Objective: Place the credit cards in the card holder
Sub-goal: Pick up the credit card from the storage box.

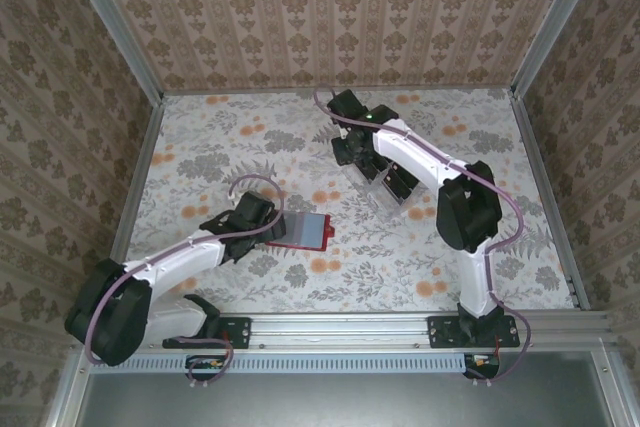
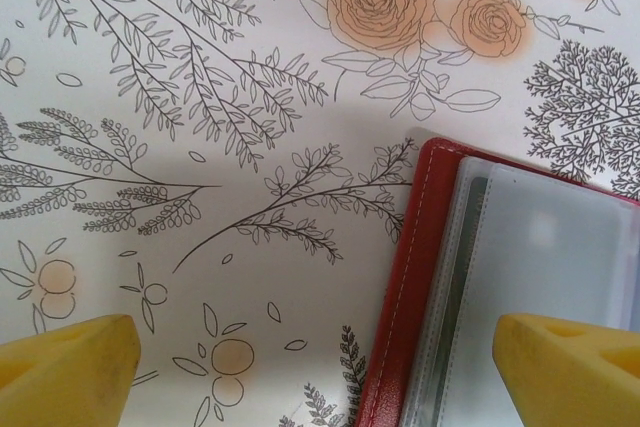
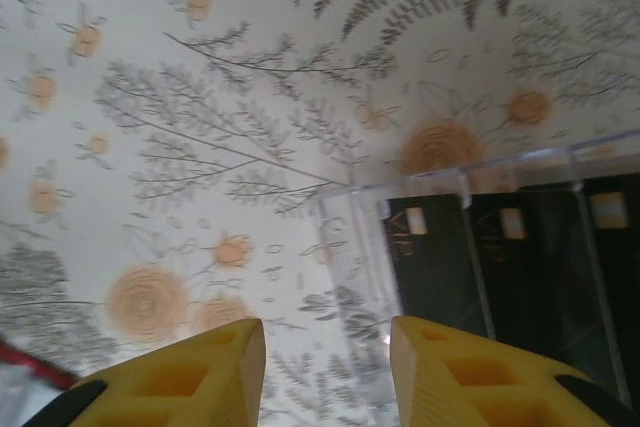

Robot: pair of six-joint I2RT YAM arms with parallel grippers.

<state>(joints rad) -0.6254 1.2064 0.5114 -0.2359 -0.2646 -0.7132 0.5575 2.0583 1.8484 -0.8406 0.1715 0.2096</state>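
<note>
Left claw (image 2: 310,352): spread wide, nothing between the yellow fingers (image 2: 60,372); hovering low over the left end of the holder, one finger above bare desk, the other above the sleeves.
Right claw (image 3: 325,347): narrow gap, fingers apart and gripping nothing; poised over the near end wall of the tray, one finger over the desk, the other over the tray's first slot.
Holder (image 2: 405,277): red, lying open and flat on the desk, near the middle and just ahead of the left claw in the top view; stitched rim along the edge.
Sleeves (image 2: 540,267): greyish and translucent, inside the holder; whether any card sits in them cannot be told.
Cards (image 3: 440,267): black, glossy, lying in a row in the slots of the tray, a pale square near the top of each.
Tray (image 3: 350,247): clear, slotted, on the right half of the desk, well apart from the holder.
Desk (image 1: 200,147): covered with a floral print, grey leaves and orange blooms.
</note>
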